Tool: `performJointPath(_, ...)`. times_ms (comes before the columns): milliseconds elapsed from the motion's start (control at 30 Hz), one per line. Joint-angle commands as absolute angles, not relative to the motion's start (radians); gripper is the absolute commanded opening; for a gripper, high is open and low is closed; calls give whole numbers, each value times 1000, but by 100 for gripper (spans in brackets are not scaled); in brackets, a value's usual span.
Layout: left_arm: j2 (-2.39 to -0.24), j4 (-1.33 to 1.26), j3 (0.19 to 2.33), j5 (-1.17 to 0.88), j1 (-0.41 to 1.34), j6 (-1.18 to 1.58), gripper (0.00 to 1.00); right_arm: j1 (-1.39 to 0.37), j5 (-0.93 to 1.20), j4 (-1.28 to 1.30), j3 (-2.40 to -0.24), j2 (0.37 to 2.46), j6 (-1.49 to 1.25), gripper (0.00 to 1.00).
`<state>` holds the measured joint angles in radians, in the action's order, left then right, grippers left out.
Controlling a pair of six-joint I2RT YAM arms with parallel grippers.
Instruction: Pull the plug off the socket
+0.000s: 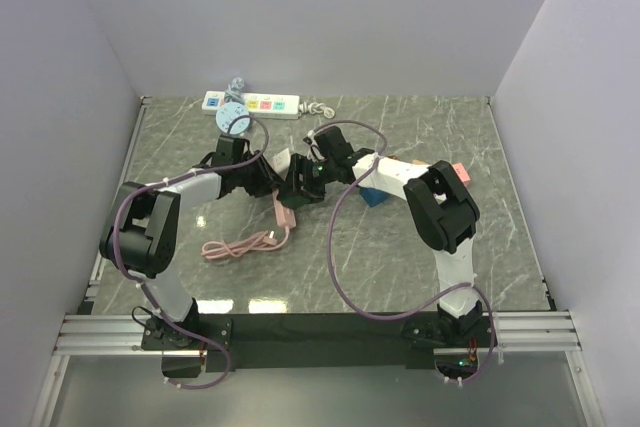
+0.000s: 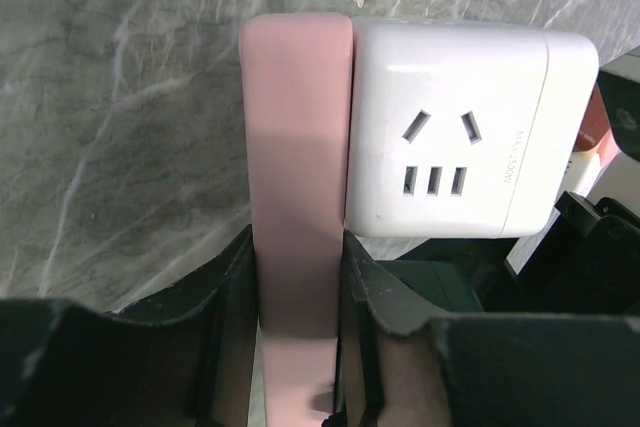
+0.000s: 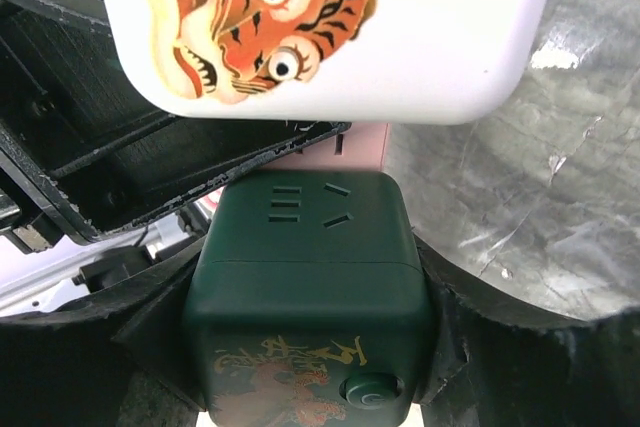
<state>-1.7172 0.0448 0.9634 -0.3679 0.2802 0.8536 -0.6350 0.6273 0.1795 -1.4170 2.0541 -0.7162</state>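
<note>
Left pincer [image 2: 297,267] gripping pink power strip mid-counter, strip edge sitting flush against white cube socket [image 2: 450,137]. Right pincer [image 3: 310,277] clamping green cube [image 3: 305,307]. Marbled counter [image 1: 440,132] showing bare toward 1 o'clock. Power strip [image 1: 262,104] lying at 11 o'clock by wall [image 1: 330,17].

Pink power strip against white cube [image 2: 450,137]

Power strip: long flat pink slab, gripped low down by left gripper [image 2: 300,282]. Its pink cord [image 1: 245,245] lies in loops to the near-left. Strip's flat side sits vs. white cube socket [image 2: 450,137] (slots facing cam, tiger sticker on another face). Also next to dark-green cube socket [image 3: 300,247] w/ gold print + round btn, clamped in right gripper [image 3: 305,332]. Which cube is seated in it: can't tell.
</note>
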Motion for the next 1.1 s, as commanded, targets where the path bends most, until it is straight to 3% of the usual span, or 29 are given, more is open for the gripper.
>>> performJointPath(0,-1661,-22,957,-397,287,856,0,-638,653,207,-1448,2030,-671,0)
performJointPath(300,-1723,-32,887,-344,285,785,0,-563,796,446,-1548,2054,-519,0)
performJointPath(500,-1770,-55,868,-342,285,784,0,-529,894,269,-1456,2016,-638,0)
performJointPath(667,-1795,-64,862,-337,285,776,0,-515,928,340,-1506,2037,-591,0)
performJointPath(900,-1825,-38,887,-321,285,756,0,-442,761,673,-1698,2077,-407,0)
performJointPath(1067,-1848,-26,902,-321,285,761,0,-515,430,778,-1728,2053,-388,0)
